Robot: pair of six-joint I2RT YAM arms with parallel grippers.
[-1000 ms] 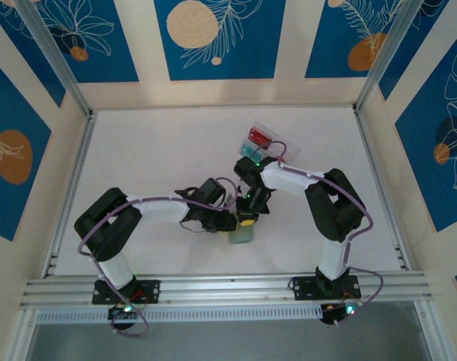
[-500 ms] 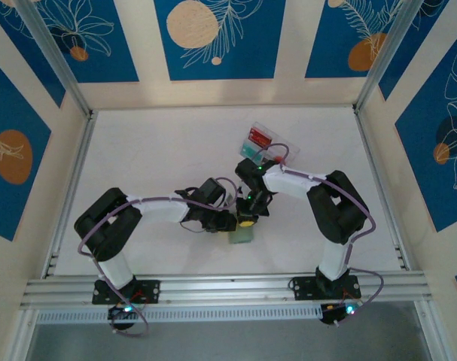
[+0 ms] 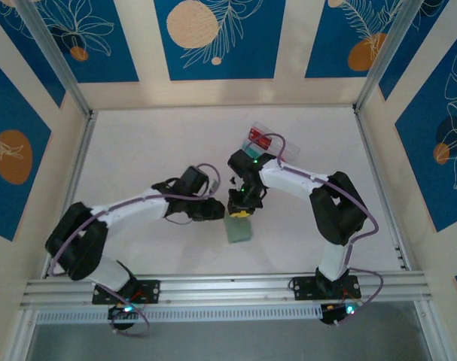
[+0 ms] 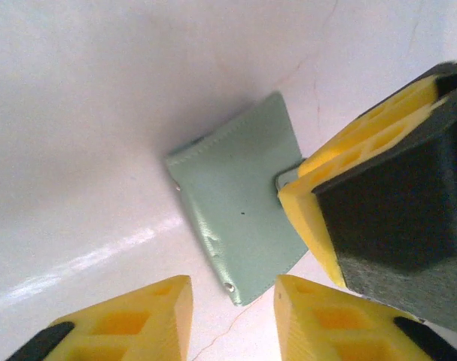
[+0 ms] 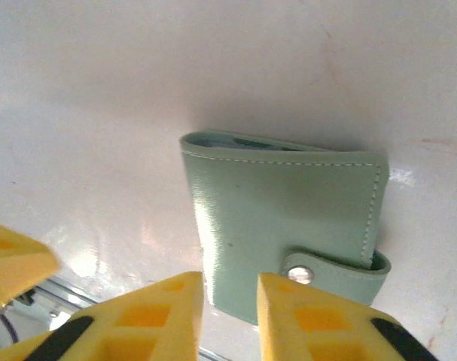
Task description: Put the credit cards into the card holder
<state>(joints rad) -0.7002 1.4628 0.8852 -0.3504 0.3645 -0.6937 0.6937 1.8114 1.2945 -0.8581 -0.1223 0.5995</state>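
Note:
The card holder [image 3: 238, 229] is a sage-green wallet lying folded shut on the white table, its snap tab [image 5: 318, 268] fastened. In the left wrist view the card holder [image 4: 239, 218] lies just beyond my left gripper [image 4: 232, 289], which is open with nothing between its fingers. My right gripper [image 5: 230, 289] hovers over the holder's far edge, open a little and empty. From above, the left gripper [image 3: 215, 212] is at the holder's upper left and the right gripper [image 3: 239, 210] is just above it. A red credit card [image 3: 257, 137] sits in a clear box behind the right arm.
The clear plastic box [image 3: 277, 147] stands at the back centre, partly hidden by the right arm. One of the right gripper's yellow fingers [image 4: 348, 188] crowds the left wrist view. Metal rails edge the table on the left [image 3: 70, 188] and right [image 3: 379, 188].
The right gripper has opened and drawn back from the card holder. The left arm has drawn back, and its gripper has opened slightly and shifted up and left. The holder now lies free.

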